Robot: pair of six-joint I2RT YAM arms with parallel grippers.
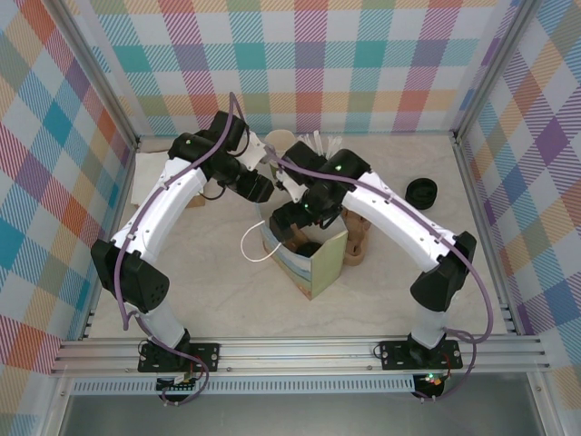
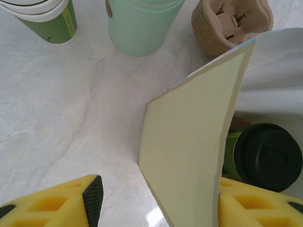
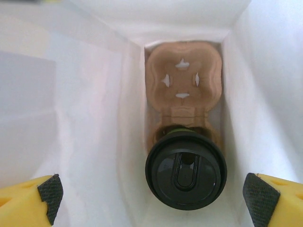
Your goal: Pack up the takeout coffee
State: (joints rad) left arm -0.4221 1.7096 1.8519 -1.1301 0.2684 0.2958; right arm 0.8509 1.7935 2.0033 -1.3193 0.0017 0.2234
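Right wrist: lidded takeout coffee (image 3: 185, 172) in bag (image 3: 85, 94), off-centre betw. tips of wide-open right claw (image 3: 154, 196)

marble table (image 1: 209, 291) bears paper bag (image 1: 318, 263), cup stack (image 2: 47, 19), mint cup (image 2: 142, 26), black lid (image 1: 421, 192).

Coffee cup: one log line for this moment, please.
cup: lidded, in carrier slot inside bag | right gripper: open, above cup | left gripper: open, astride bag wall

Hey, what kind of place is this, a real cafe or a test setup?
Probably a staged robot test cell, not a cafe: plaid walls on an aluminium frame, two arms bolted to it, and takeout props like the paper bag holding a lidded cup.
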